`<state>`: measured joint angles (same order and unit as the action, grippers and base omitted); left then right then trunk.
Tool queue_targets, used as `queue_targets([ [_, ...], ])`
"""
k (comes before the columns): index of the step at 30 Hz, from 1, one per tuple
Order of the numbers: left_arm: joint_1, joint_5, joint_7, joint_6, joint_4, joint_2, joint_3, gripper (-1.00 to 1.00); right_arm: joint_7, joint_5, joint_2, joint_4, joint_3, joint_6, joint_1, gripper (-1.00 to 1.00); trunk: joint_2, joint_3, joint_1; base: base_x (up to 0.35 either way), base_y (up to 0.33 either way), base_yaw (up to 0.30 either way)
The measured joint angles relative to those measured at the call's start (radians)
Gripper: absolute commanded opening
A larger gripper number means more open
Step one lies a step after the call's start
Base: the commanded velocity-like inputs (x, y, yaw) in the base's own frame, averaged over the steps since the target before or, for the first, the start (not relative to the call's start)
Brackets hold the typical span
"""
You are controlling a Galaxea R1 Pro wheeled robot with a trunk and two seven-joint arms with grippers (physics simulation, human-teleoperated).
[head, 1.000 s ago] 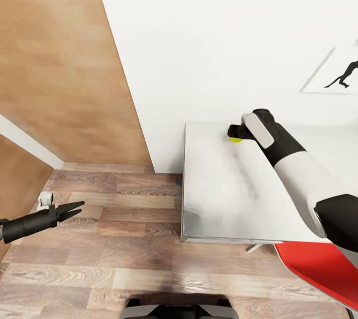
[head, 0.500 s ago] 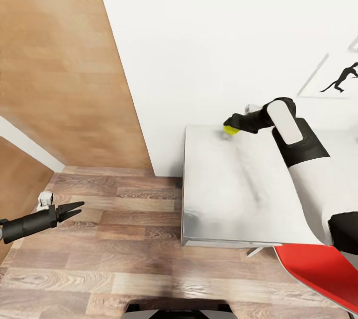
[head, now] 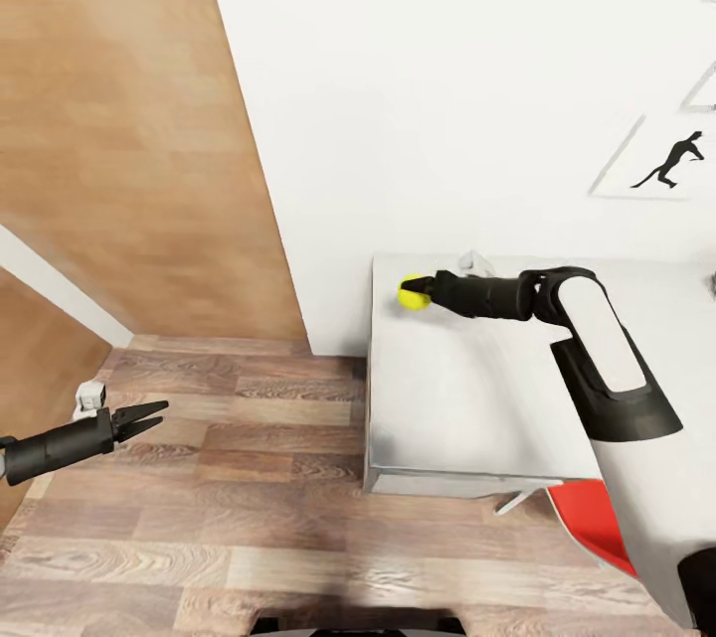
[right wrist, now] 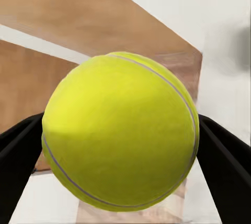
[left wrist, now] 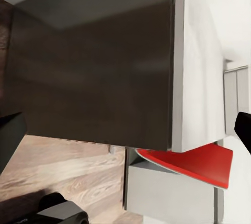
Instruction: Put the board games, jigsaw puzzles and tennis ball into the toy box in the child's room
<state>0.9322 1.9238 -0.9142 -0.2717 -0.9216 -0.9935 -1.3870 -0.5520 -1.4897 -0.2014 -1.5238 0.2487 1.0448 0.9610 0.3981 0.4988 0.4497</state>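
One toy in hand: our right gripper (head: 418, 293) pinches tennis ball (head: 412, 293) above table (head: 467, 398) for carrying; left gripper (head: 151, 416) spread, idle.

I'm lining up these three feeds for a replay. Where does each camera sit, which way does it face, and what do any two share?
Head view: on the robot's head, facing forward and down at the table corner and wood floor; both arms show, the left tool open over the floor, the right tool shut on the tennis ball.
Left wrist view: on the left arm, facing the table's dark end panel; a dark fingertip shows.
Right wrist view: on the right arm, facing the ball between two fingers.
Shared: head and right wrist views both show the ball.
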Motion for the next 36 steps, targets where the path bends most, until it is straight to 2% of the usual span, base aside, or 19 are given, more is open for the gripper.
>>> queue_targets([
  [5, 0.0, 0.0, 0.0, 0.0, 0.0, 0.0, 0.0, 1.0, 0.0, -0.086, -0.003, -0.051, -0.021, -0.003, -0.04, -1.0, 0.0, -0.008, 0.0, -0.224, 0.14, 0.0],
  [8, 0.0, 0.0, 0.0, 0.0, 0.0, 0.0, 0.0, 1.0, 0.0, -0.11, -0.002, -0.056, -0.02, -0.003, -0.054, -1.0, 0.0, -0.013, 0.0, -0.236, 0.15, 0.0],
  [12, 0.0, 0.0, 0.0, 0.0, 0.0, 0.0, 0.0, 1.0, 0.0, -0.114, 0.0, -0.057, -0.023, -0.003, -0.095, -1.0, 0.0, -0.02, 0.0, -0.165, 0.103, 0.0],
  [18, 0.0, 0.0, 0.0, 0.0, 0.0, 0.001, 0.0, 1.0, 0.0, -0.115, -0.001, -0.057, -0.022, 0.002, -0.118, -1.0, 0.0, -0.03, 0.0, -0.022, 0.014, 0.0],
  [22, 0.0, 0.0, 0.0, 0.0, 0.0, 0.001, 0.0, 1.0, 0.002, -0.115, -0.002, -0.057, -0.025, 0.002, -0.22, -1.0, 0.0, -0.036, 0.0, -0.001, 0.001, 0.0],
  [26, 0.0, 0.0, 0.0, 0.001, 0.0, 0.002, 0.001, 1.0, 0.004, -0.116, -0.002, -0.058, -0.017, 0.002, -0.278, -1.0, 0.0, -0.043, 0.0, 0.0, 0.0, 0.0],
  [29, 0.0, 0.0, 0.0, 0.001, 0.0, 0.001, 0.0, 1.0, 0.013, -0.117, -0.001, -0.058, -0.02, 0.002, -0.348, -1.0, 0.0, -0.048, 0.0, 0.0, 0.0, 0.0],
  [31, 0.0, 0.0, 0.001, 0.001, 0.0, 0.002, 0.0, 1.0, 0.039, -0.119, 0.004, -0.058, -0.019, 0.002, -0.369, -1.0, 0.0, -0.051, 0.0, 0.0, 0.0, 0.0],
  [36, 0.0, 0.0, 0.001, 0.001, 0.0, 0.002, 0.001, 1.0, 0.155, -0.119, 0.014, -0.058, -0.005, 0.002, -0.382, -1.0, 0.0, -0.06, 0.0, 0.0, 0.0, 0.0],
])
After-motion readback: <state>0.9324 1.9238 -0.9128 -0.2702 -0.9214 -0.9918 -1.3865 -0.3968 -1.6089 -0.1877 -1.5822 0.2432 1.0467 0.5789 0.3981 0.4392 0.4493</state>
